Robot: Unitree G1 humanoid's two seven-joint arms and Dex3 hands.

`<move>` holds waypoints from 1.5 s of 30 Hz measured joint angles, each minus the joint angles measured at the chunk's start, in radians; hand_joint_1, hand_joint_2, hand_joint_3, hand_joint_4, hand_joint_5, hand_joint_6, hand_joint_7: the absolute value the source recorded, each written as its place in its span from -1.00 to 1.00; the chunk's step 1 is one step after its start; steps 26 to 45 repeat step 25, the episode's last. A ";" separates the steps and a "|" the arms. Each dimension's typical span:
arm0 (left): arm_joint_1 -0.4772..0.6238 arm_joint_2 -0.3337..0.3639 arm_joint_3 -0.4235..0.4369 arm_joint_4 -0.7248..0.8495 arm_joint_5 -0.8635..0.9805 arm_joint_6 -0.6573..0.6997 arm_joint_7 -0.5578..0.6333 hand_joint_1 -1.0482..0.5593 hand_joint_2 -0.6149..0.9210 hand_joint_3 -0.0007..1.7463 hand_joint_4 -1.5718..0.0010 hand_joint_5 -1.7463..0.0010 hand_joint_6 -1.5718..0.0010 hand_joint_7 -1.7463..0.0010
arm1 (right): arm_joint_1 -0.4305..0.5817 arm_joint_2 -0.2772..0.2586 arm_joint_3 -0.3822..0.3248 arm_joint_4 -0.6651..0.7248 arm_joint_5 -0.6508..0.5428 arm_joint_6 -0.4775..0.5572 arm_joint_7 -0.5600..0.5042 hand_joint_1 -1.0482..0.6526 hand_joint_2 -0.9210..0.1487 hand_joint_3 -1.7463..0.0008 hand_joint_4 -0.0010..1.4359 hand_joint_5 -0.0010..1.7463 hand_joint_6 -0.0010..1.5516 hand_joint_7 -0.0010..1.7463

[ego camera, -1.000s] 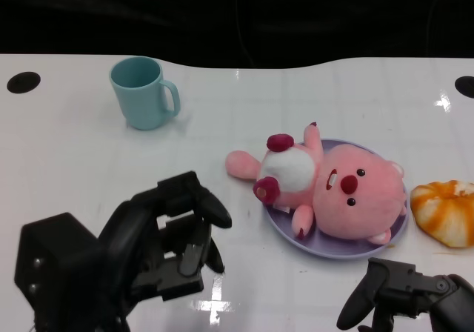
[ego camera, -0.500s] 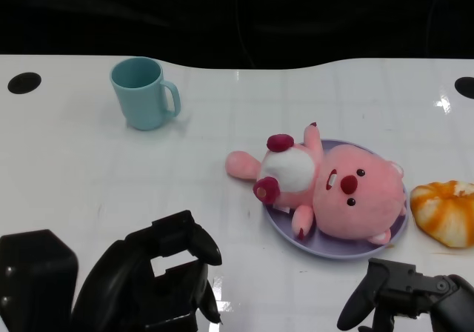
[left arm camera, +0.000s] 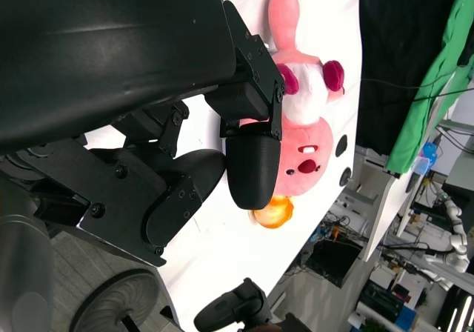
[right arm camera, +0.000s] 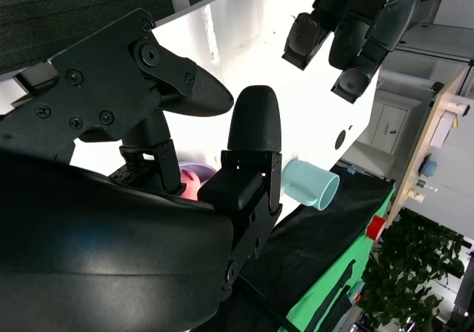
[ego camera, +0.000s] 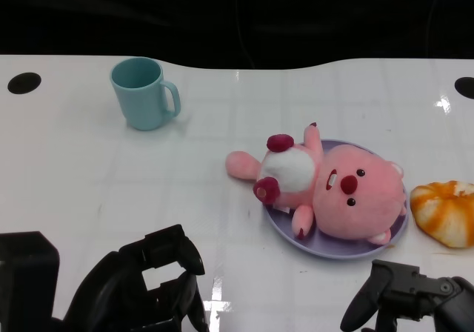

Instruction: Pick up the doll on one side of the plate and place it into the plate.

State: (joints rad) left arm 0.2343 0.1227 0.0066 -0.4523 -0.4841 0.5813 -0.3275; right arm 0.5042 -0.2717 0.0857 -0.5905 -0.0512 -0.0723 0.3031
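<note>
The pink plush doll (ego camera: 333, 195) hides most of the round lilac plate (ego camera: 285, 233). The orange-and-white bun-shaped toy (ego camera: 446, 212) runs off the head view's right edge. Both black hands, left (ego camera: 141, 287) and right (ego camera: 411, 299), are cut by its bottom edge.

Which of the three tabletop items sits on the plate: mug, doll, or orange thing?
The pink doll: it lies across the purple plate. The teal mug and orange item rest on the bare table.

Both robot hands (ego camera: 148, 291) (ego camera: 404, 302) empty, low.
</note>
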 measured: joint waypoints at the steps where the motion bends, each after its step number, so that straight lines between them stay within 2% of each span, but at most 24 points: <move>1: -0.003 0.001 0.000 0.003 0.000 0.000 0.000 0.08 0.40 0.48 -0.03 -1.00 0.14 -0.85 | 0.003 0.000 -0.001 -0.002 0.001 0.000 0.000 0.08 -0.30 -0.21 -0.07 0.88 -0.20 0.43; 45: -0.019 0.007 0.000 0.020 0.000 -0.006 -0.009 0.11 0.41 0.49 -0.01 -1.00 0.16 -0.87 | 0.010 -0.001 -0.002 -0.008 0.000 0.000 0.001 0.13 -0.27 -0.25 -0.06 0.88 -0.19 0.44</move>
